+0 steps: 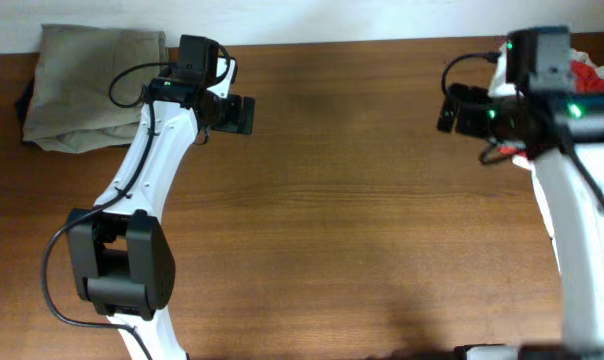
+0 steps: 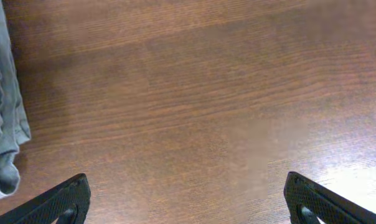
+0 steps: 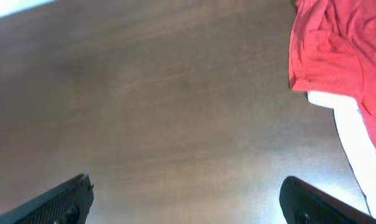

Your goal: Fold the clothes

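Folded khaki-beige trousers [image 1: 87, 85] lie at the table's far left, with a black garment's edge [image 1: 24, 100] showing beneath them. An edge of a pale grey cloth [image 2: 4, 106] shows at the left of the left wrist view. A red garment [image 1: 594, 75] lies on a white one [image 1: 507, 80] at the far right; both show in the right wrist view, red [image 3: 337, 43] over white [image 3: 359, 137]. My left gripper [image 1: 237, 113] is open and empty over bare wood, right of the trousers. My right gripper [image 1: 452, 108] is open and empty, left of the red garment.
The brown wooden table [image 1: 352, 200] spans the view, with a white wall along its far edge. Both arms' white links rise from the front edge at the left and right.
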Tool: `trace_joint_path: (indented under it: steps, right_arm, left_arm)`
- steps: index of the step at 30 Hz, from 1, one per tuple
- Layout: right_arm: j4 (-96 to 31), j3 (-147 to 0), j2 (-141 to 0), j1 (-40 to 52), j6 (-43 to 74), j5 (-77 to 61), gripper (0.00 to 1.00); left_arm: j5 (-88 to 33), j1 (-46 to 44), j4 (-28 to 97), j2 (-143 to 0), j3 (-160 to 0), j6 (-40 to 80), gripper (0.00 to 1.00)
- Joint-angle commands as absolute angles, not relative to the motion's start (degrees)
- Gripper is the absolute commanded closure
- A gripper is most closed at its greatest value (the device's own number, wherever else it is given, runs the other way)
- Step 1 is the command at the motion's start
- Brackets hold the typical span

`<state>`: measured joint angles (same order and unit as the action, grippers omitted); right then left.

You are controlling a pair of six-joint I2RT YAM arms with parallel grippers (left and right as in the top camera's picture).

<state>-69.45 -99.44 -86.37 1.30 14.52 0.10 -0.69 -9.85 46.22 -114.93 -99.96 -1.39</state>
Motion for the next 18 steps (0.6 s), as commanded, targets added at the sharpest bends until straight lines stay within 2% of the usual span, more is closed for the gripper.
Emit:
trace_joint_path:
  steps: [1, 4, 10, 14, 17, 18]
  right_arm:
    - [-79.07, -99.55, -77.10, 8.34, 13.85, 0.60, 0.01]
    - [-92.51, -99.55, -72.27, 10.11, 13.82, 0.62, 0.01]
    - [-93.06, -99.55, -74.41, 10.13, 12.93, 1.08, 0.01]
    - [-80.09, -92.18, -73.28, 10.13, 12.67, 0.82, 0.01]
    - [-65.12, -71.35, -62.33, 10.11, 12.25, 1.61, 0.01]
    - [-56.62, -59.75, -55.18, 10.07, 12.27, 1.50, 0.01]
  left_arm:
    - [-1.32, -9.87, 46.15, -113.80, -99.96, -0.67, 0.01]
    - [-1.32, -9.87, 46.15, -113.80, -99.96, -0.64, 0.01]
    - [-1.32, -9.87, 46.15, -113.80, -99.96, -0.64, 0.01]
    - [-1.32, -9.87, 46.15, -113.80, -99.96, -0.64, 0.01]
    - [-1.32, -9.87, 46.13, -113.80, -99.96, -0.64, 0.01]
    - [-1.32, -9.87, 46.15, -113.80, -99.96, -0.64, 0.01]
